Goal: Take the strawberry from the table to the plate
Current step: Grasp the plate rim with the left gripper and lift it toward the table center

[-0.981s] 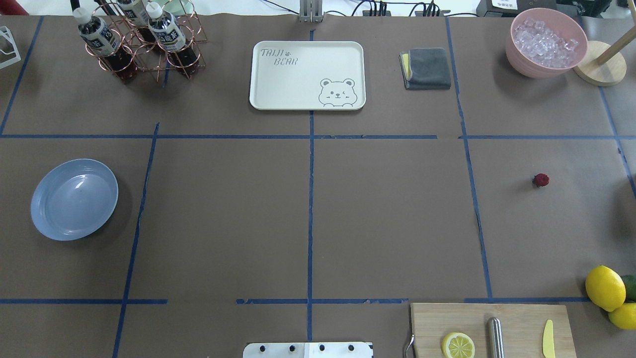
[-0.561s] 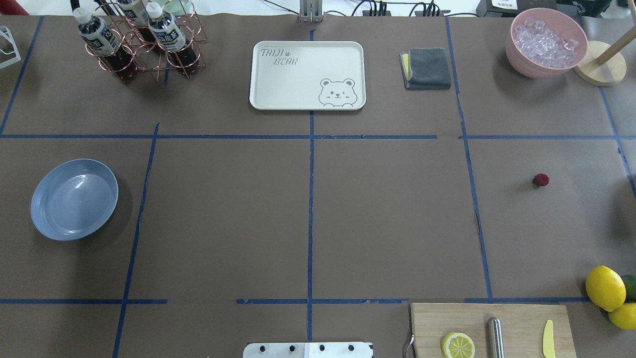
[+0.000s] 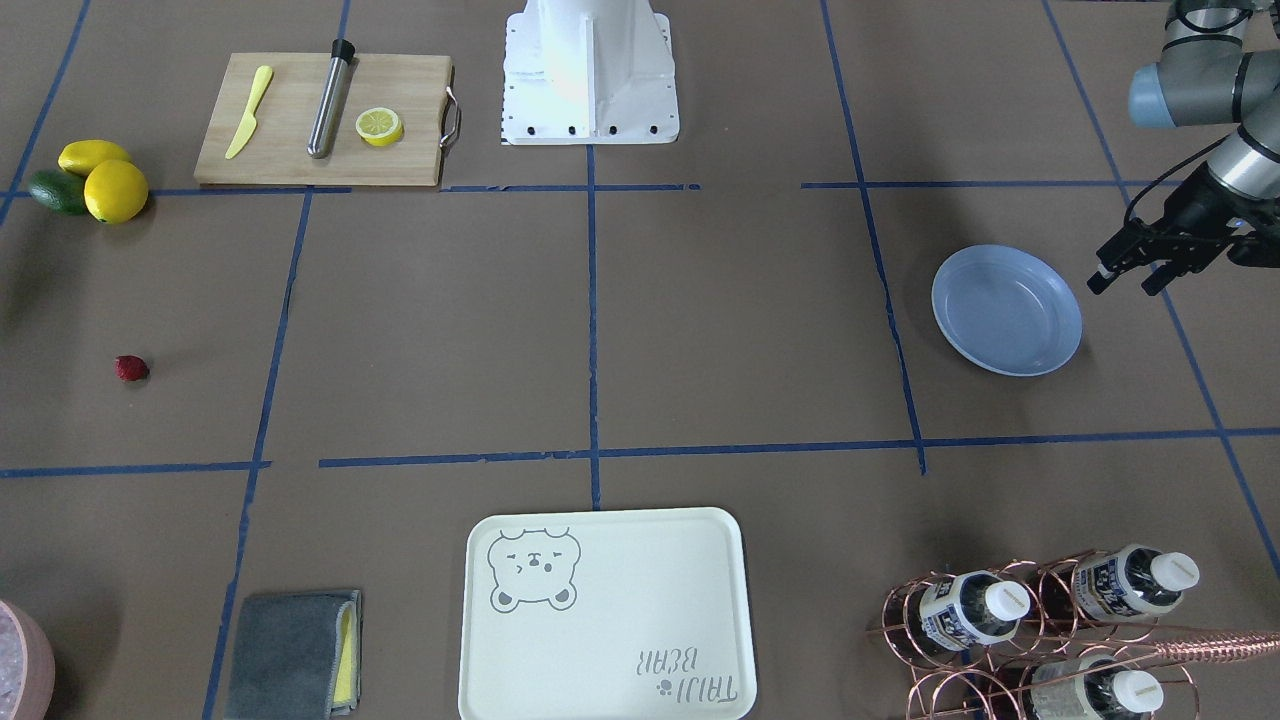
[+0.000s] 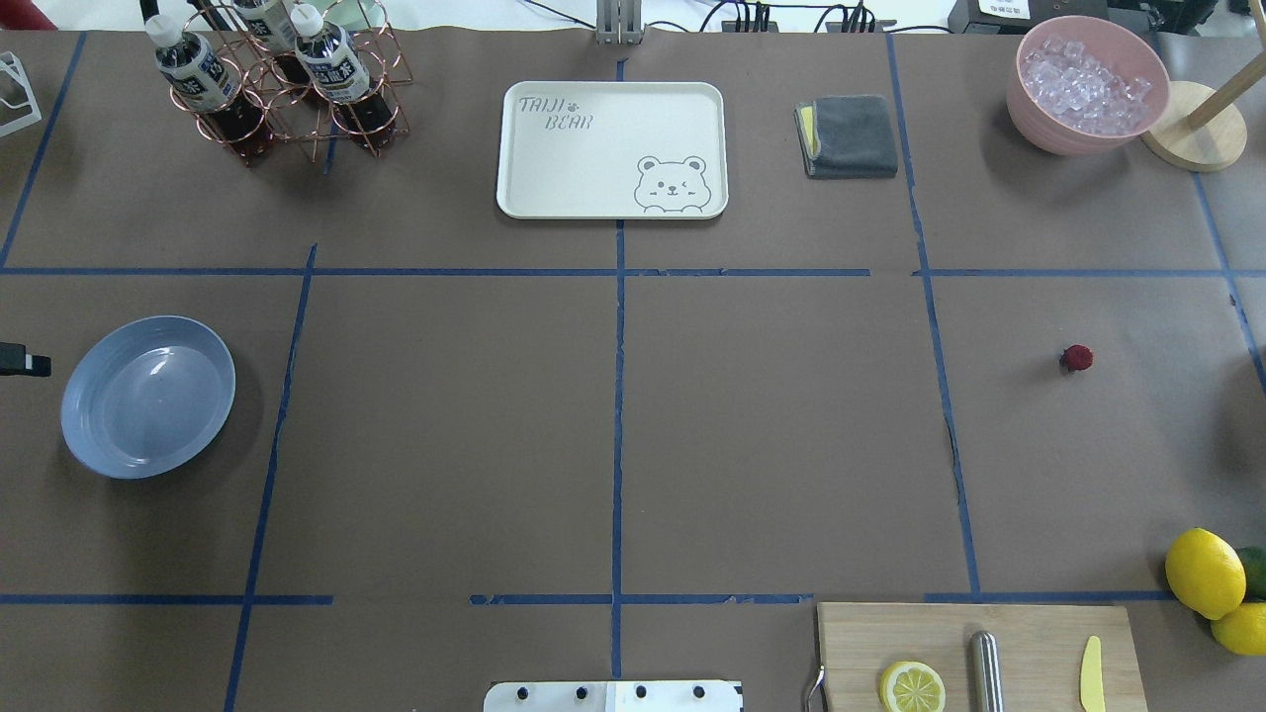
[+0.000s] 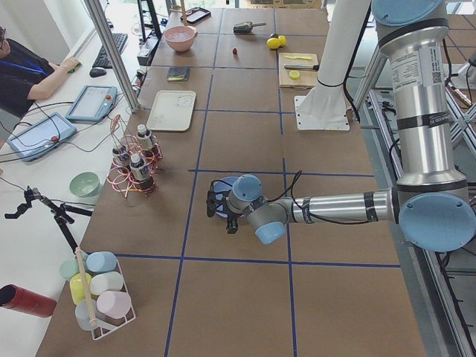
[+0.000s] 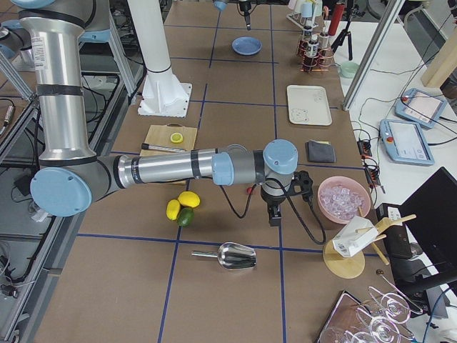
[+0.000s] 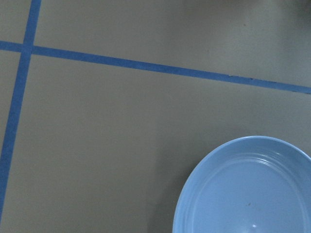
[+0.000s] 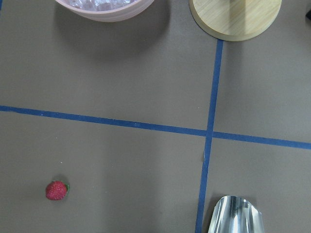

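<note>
The small red strawberry [image 4: 1076, 358] lies on the brown table [image 4: 771, 435] at the right, and shows too in the front view [image 3: 131, 369] and the right wrist view [image 8: 57, 190]. Far to the left sits the light-blue plate [image 4: 148, 396] [image 3: 1006, 310] [image 7: 252, 189], with nothing on it. My left gripper [image 3: 1125, 284] hovers just outside the plate's outer rim, open and holding nothing; only its tip [image 4: 20, 361] reaches the overhead view. My right gripper [image 6: 275, 216] hangs over the table's right part near the ice bowl. It is open.
A cream bear tray [image 4: 611, 148], a bottle rack [image 4: 282, 84], a grey cloth [image 4: 849, 135] and a pink bowl of ice [image 4: 1086, 84] line the far side. A cutting board [image 4: 979, 653] and lemons [image 4: 1204, 572] sit near right. A metal scoop [image 8: 235, 216] lies close by.
The tip of my left gripper has come into the overhead view at the left edge, beside the plate. The strawberry and the plate have not moved.
</note>
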You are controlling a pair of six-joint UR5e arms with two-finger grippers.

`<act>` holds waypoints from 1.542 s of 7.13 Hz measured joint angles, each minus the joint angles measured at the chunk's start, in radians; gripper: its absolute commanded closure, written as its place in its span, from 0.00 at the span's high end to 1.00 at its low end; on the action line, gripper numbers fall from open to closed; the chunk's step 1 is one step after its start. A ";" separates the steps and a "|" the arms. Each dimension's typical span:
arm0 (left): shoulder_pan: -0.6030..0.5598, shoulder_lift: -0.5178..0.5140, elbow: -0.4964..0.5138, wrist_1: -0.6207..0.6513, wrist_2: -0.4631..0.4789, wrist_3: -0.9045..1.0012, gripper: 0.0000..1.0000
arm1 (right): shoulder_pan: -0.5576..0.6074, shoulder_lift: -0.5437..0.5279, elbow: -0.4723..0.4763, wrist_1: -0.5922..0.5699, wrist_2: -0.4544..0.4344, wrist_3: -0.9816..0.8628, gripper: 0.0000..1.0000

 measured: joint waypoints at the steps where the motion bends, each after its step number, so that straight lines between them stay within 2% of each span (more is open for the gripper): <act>1: 0.049 -0.001 0.013 -0.042 0.035 -0.066 0.94 | -0.002 0.001 0.000 0.000 0.001 0.000 1.00; 2: 0.102 -0.006 0.021 -0.066 0.080 -0.112 0.87 | -0.003 0.002 0.000 0.000 0.002 0.000 1.00; 3: 0.137 -0.009 0.028 -0.076 0.122 -0.133 0.61 | -0.004 0.002 0.000 0.000 0.003 0.001 1.00; 4: 0.152 -0.011 0.035 -0.079 0.142 -0.139 0.26 | -0.004 0.002 0.000 0.000 0.004 0.001 1.00; 5: 0.158 -0.011 0.038 -0.081 0.150 -0.138 0.05 | -0.004 0.002 0.000 0.000 0.005 0.001 1.00; 6: 0.160 -0.012 0.039 -0.081 0.152 -0.135 0.00 | -0.004 0.002 0.000 0.000 0.005 0.001 1.00; 9: 0.157 -0.005 0.022 -0.079 0.130 -0.118 0.00 | -0.004 0.004 0.000 -0.001 0.005 0.001 1.00; 10: 0.147 0.004 -0.012 -0.073 0.060 -0.115 0.00 | -0.004 0.004 0.000 -0.001 0.005 0.001 1.00; 11: 0.099 0.010 -0.046 -0.069 -0.062 -0.115 0.00 | -0.004 0.004 -0.001 -0.001 0.006 0.001 1.00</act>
